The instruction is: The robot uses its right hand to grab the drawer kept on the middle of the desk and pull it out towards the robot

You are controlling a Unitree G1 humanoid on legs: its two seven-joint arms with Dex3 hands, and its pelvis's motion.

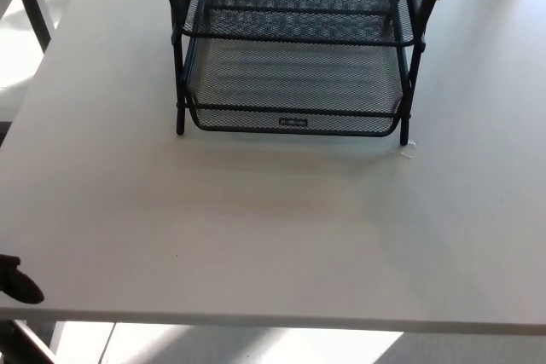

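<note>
The black mesh drawer [294, 83] sits untouched on my desk [256, 228]. Only a tip of my left hand [17, 280] shows; its grip I cannot tell.

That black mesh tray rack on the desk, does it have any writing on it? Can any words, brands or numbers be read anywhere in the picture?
Small label plate on the front rim of the bottom mesh tray: there is lettering, but it is too small and blurred to read.
White desk: no text.
Small white scrap by the rack's front right leg: no readable marks.
Nothing else carries words or numbers.
</note>
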